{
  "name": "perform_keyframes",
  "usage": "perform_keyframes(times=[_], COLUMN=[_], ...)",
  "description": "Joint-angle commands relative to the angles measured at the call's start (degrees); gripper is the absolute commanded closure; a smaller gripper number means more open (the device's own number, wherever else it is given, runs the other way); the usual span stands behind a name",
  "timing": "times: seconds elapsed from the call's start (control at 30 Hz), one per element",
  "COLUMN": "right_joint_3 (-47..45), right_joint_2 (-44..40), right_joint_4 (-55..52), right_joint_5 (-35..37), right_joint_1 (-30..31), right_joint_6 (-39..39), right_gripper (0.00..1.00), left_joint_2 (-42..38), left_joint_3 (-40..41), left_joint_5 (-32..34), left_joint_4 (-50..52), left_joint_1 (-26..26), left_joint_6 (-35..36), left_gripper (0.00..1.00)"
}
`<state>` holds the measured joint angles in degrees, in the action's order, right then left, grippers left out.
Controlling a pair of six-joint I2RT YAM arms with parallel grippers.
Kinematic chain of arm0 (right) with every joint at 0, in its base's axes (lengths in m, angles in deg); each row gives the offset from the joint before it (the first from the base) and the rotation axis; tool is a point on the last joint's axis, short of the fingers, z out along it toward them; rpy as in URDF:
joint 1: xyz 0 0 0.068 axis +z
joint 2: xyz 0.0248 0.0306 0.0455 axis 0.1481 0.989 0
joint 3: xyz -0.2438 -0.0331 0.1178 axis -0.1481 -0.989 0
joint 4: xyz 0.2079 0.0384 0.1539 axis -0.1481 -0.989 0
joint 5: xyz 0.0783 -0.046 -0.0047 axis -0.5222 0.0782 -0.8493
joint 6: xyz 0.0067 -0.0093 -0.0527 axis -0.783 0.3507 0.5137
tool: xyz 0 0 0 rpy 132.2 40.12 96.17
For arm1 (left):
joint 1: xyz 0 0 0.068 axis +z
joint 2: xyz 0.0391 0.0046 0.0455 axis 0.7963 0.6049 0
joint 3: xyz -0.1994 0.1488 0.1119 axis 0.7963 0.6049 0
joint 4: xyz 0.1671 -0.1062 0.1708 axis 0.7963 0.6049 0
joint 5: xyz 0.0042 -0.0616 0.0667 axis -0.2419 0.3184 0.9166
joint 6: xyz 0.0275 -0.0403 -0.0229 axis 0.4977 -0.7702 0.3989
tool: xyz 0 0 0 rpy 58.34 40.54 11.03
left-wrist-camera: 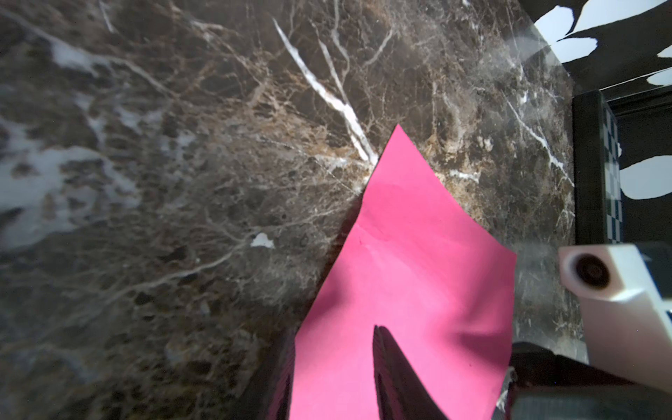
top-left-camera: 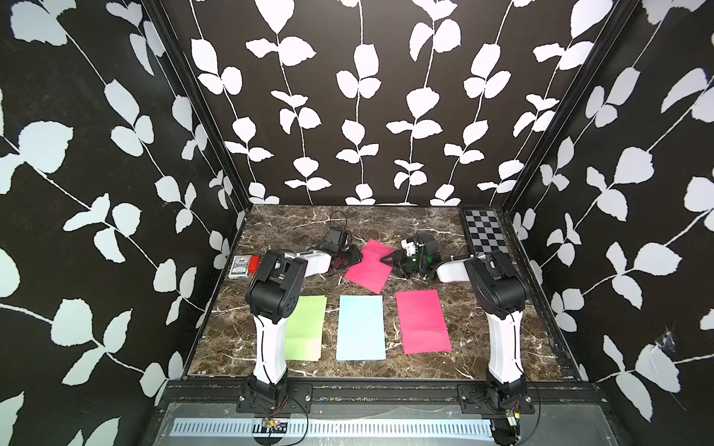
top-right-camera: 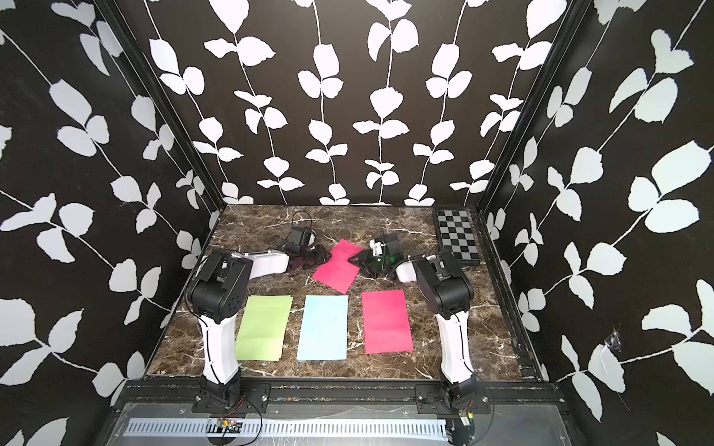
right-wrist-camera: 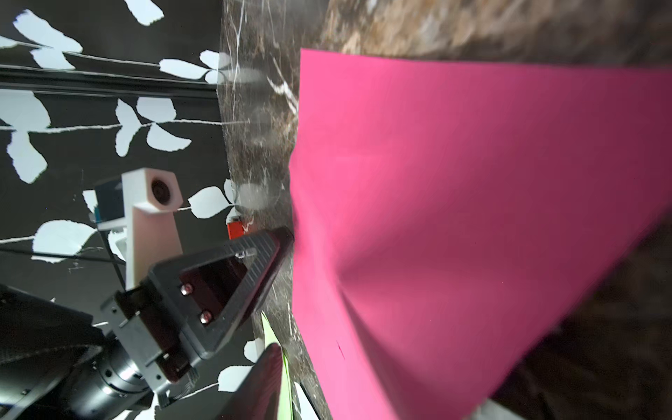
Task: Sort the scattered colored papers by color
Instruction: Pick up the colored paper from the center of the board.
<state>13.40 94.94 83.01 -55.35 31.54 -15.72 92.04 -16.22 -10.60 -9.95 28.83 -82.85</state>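
Loose magenta paper [top-left-camera: 367, 268] askew at mid-table, behind a sorted row.
Marble table [top-left-camera: 347, 224]; along its near edge, left to right, light green paper [top-left-camera: 307, 328], light blue paper [top-left-camera: 361, 328], flat magenta paper [top-left-camera: 423, 322], long axes front to back. Behind them the loose sheet, buckled, diagonal, one corner towards the back wall; long axis hard to judge. Checkerboard [top-left-camera: 487, 231] back right; card box [top-left-camera: 240, 266] at left, print unreadable. Left gripper [top-left-camera: 352, 258]: jaws apart, sheet edge between. Right gripper [top-left-camera: 388, 259] at the opposite corner: jaws part open.

No text is readable anywhere; the card box [top-left-camera: 240, 266] print is illegible.
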Motion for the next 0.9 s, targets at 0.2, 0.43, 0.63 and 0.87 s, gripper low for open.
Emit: perform_keyframes(times=[0.2, 0.43, 0.63, 0.87], right_joint_3=[-4.9, -5.5, -6.1, -6.2], right_joint_2=[-2.7, -2.8, -2.9, -2.1], right_joint_4=[2.7, 3.8, 3.6, 4.7], right_joint_5=[6.0, 6.9, 7.9, 8.1], right_joint_1=[2.0, 3.3, 4.2, 4.3], right_joint_6=[-9.3, -12.3, -12.7, -13.4], right_gripper=[0.53, 0.55, 0.67, 0.83], left_joint_2=[2.5, 2.7, 2.9, 2.8], left_joint_3=[1.4, 1.3, 1.6, 2.0], left_joint_5=[-0.2, -0.3, -0.4, -0.3], left_joint_4=[2.8, 2.6, 2.2, 1.9], left_joint_1=[0.2, 0.2, 0.2, 0.2], left_joint_6=[-1.3, -1.5, -1.8, -1.9], left_gripper=[0.62, 0.62, 0.62, 0.62])
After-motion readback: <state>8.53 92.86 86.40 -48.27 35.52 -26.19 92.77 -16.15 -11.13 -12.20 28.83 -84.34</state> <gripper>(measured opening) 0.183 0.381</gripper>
